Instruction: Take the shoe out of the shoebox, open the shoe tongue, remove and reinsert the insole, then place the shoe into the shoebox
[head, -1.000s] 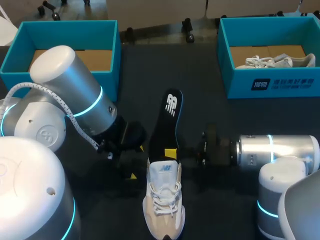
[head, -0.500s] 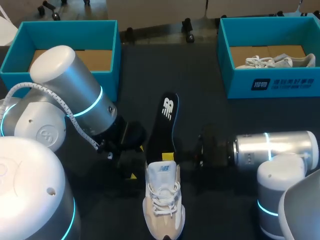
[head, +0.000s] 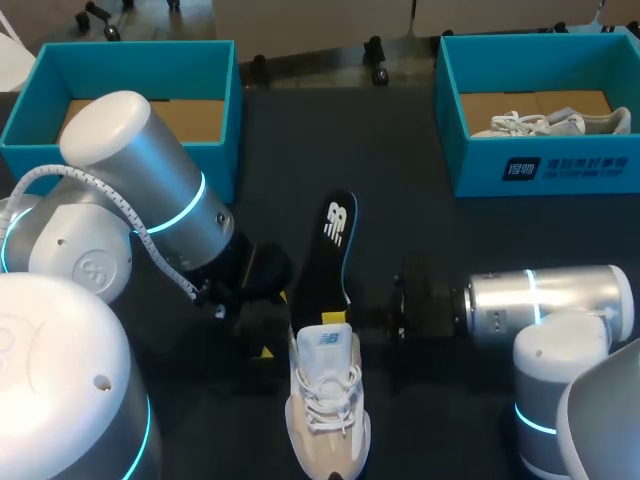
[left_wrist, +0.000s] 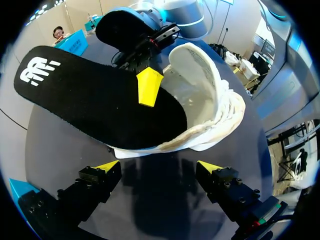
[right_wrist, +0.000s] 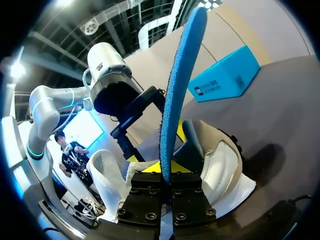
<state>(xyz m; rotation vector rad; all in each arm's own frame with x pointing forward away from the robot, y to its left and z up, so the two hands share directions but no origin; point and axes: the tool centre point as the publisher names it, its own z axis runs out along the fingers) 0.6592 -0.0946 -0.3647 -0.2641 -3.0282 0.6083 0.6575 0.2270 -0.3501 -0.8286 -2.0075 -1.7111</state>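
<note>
Insole (head: 336, 245) of black foam with a blue underside stands on edge, pinched in your right hand (right_wrist: 167, 175), whose fingers are closed tight on it. Its lower end is inside the mouth of the white lace-up shoe (head: 327, 395) on the dark worktop (head: 400, 170). Your left hand (left_wrist: 159, 166) is spread wide just beside the shoe, holding nothing.
</note>
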